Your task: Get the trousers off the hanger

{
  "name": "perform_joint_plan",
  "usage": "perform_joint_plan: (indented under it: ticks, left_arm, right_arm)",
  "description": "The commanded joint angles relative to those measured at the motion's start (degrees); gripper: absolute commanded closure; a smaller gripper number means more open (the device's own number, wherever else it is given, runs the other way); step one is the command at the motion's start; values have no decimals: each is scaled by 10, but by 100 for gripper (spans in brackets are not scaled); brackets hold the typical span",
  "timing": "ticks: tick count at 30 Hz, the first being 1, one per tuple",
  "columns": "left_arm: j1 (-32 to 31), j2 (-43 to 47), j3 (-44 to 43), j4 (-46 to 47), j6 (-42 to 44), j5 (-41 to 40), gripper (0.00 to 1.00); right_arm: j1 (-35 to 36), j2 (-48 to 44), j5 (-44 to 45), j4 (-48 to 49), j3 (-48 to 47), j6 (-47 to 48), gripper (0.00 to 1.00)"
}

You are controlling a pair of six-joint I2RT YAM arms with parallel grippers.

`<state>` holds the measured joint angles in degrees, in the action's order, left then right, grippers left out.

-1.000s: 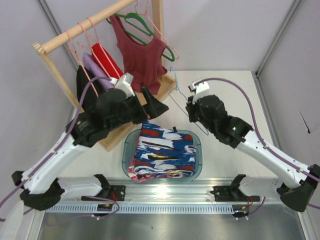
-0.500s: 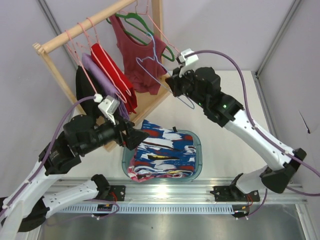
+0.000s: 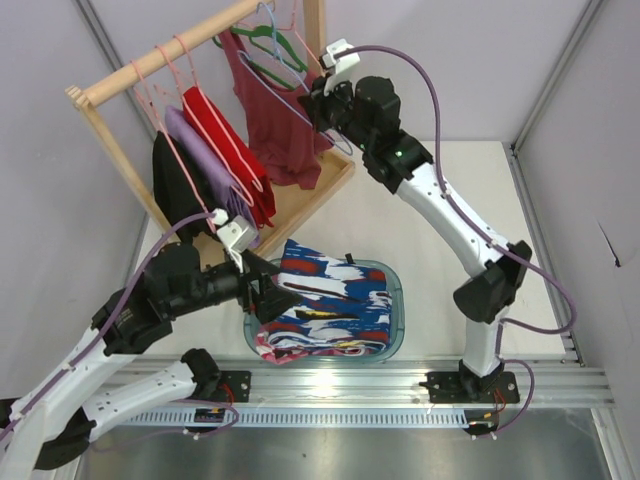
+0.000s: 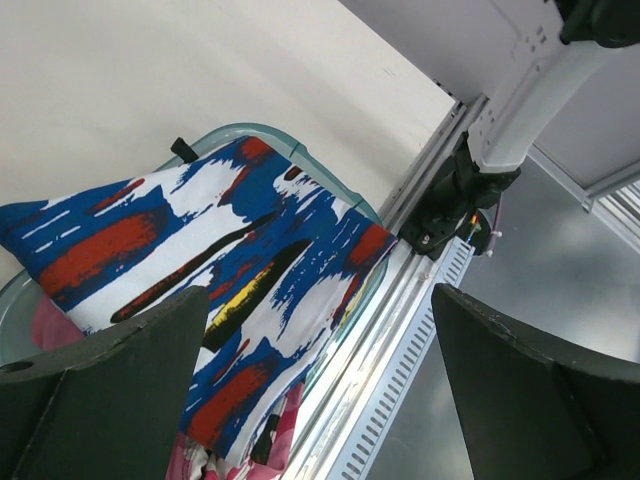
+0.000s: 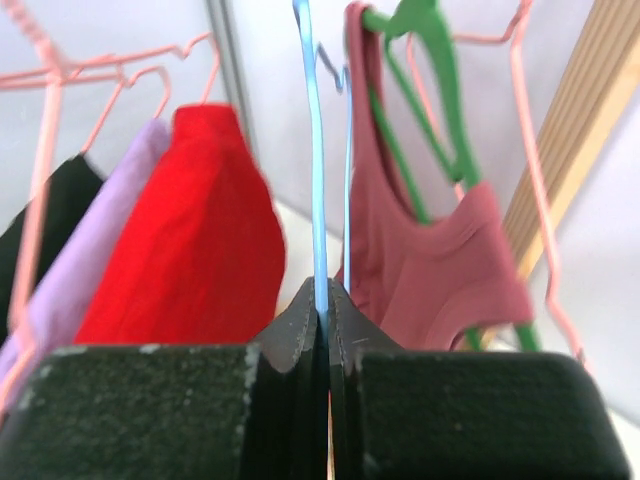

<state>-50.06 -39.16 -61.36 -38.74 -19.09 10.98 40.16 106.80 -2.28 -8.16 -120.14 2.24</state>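
The royal-blue, white and red trousers (image 3: 330, 300) lie folded on top of the teal basin (image 3: 396, 322), off the hanger; they also show in the left wrist view (image 4: 200, 260). My right gripper (image 3: 316, 104) is shut on the thin light-blue wire hanger (image 3: 280, 85), which is bare and held high at the wooden rack's rail, its hook up by the rod. In the right wrist view the wire (image 5: 318, 200) runs up from between the closed jaws (image 5: 327, 300). My left gripper (image 3: 275, 295) is open and empty over the basin's left edge (image 4: 320, 390).
The wooden rack (image 3: 160, 62) holds pink hangers with black (image 3: 170, 185), purple (image 3: 200, 150) and red (image 3: 225, 140) garments, and a dark-red tank top (image 3: 285, 120) on a green hanger (image 3: 262, 40). A pink camouflage garment (image 3: 275, 345) lies under the trousers. A metal rail (image 3: 330, 385) runs along the front.
My right arm has carried the bare light-blue hanger from lower down up to the rack's rail. My left arm has drawn back and down to the basin's left edge.
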Motion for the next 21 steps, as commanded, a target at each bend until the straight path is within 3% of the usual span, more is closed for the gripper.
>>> perform_joint_plan:
  ticks: [1, 7, 15, 21]
  left_arm:
    - [3, 14, 8, 2, 26, 26, 0]
    - [3, 23, 17, -10, 41, 8, 1]
    - [4, 11, 29, 9, 34, 23, 0]
    - [3, -4, 28, 17, 24, 32, 1]
  right_arm:
    - [-12, 39, -45, 27, -91, 2, 100]
    - [-6, 3, -88, 3, -65, -3, 100]
    - [-16, -166, -84, -12, 38, 3, 100]
    - [-92, -237, -84, -28, 56, -5, 100]
